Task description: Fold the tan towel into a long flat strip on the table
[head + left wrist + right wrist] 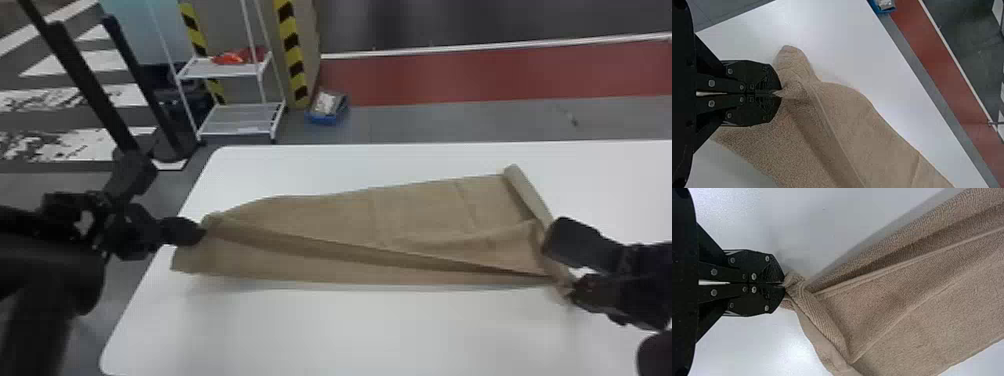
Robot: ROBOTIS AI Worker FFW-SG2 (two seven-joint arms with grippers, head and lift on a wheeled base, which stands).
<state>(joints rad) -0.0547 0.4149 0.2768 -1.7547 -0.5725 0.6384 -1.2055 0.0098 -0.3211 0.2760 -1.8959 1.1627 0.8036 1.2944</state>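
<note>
From where I stand, the tan towel (pixel 415 210) lies lengthways across the white table (pixel 350 330), its near side turned over in a long flap that tapers towards the right end, where the short edge curls up in a loose roll (pixel 527 192). It looks like terry cloth, so I'd expect it to be light, soft and quite limp: nothing to break, not very slippery, but ready to sag or ruck up wherever nobody has it. I'd take it by the two ends of that near fold, right at the corners, and keep a gentle pull between them so the middle comes over straight. A thin pinch seems enough, though too small a bite might let a corner slide out. The left gripper (pixel 781 93) has its fingers pressed together on a little peak of cloth at the towel's left end. The right gripper (pixel 785 284) is closed up just as tightly, nipping a bunched, twisted bit at the near right corner, and that twist could leave a lump in the strip. The left arm (pixel 35 260) comes in from the left edge and the right arm (pixel 645 280) from the right, both low over the tabletop, their grippers pointing inwards at each other with most of the towel's length between them.
</note>
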